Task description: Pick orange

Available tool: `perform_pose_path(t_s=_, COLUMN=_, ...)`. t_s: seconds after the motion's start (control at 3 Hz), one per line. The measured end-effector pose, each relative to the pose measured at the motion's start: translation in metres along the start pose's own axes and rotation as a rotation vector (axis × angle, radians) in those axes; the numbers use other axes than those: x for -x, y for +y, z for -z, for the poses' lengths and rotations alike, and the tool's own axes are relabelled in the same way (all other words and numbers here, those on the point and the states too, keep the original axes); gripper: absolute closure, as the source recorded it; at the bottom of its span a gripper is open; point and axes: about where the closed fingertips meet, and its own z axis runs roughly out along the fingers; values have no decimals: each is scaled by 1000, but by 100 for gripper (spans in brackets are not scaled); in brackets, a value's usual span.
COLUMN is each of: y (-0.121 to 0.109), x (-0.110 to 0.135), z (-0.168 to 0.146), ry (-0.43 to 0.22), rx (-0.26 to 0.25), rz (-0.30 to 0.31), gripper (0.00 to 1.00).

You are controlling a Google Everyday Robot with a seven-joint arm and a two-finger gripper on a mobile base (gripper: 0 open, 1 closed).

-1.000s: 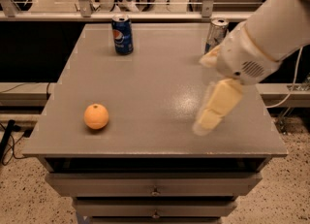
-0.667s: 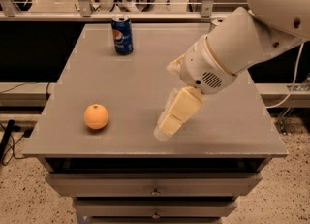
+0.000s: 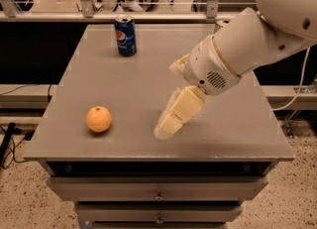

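Bottom of frame: 2 grey drawer fronts (image 3: pixel 124 189) stacked under the tabletop (image 3: pixel 124 84), each with a small knob at its centre. Speckled floor on both sides of them.

Lower left, near the front edge of the tabletop: the orange (image 3: pixel 99 119). Round, matte skin, dark stem dimple facing up. It sits alone on the grey surface and nothing touches it.

Lower centre, about level with the orange: the gripper (image 3: pixel 167 124), cream-coloured, angled down and to the left, its tip low over the tabletop. Whether it touches the surface, I cannot tell. It stands wide open; it holds nothing that I can see. A stretch of bare tabletop lies between the gripper and the orange, so the 2 are apart, orange to the left.

Centre right to upper right: the white arm (image 3: pixel 237 49) runs up from the gripper, with a rounded wrist housing carrying a small grille, then a large white shell in the top right corner.

Upper left of centre, toward the back edge: 1 blue Pepsi can (image 3: pixel 125 35), upright, well apart from both orange and gripper.

Beyond the tabletop: a metal rail (image 3: pixel 59 17) across the frame with upright posts.
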Motion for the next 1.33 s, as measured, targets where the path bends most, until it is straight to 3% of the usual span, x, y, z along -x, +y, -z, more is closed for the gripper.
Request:
perform_pose_path(t_s=0.33, y=0, x=36, z=-36, ry=-123, rx=28, rz=-8, gripper=0)
perform_pose_path(t_s=0.67, y=3, x=59, z=-61, ry=-182, rx=37, rz=11, gripper=0)
perform_pose_path(t_s=1.0, y=4, x=75, z=-104, ry=-199, rx=26, rz=62, gripper=0)
perform_pose_path(t_s=1.33, y=1, x=79, z=-130, ry=-192, rx=29, rz=66, gripper=0)
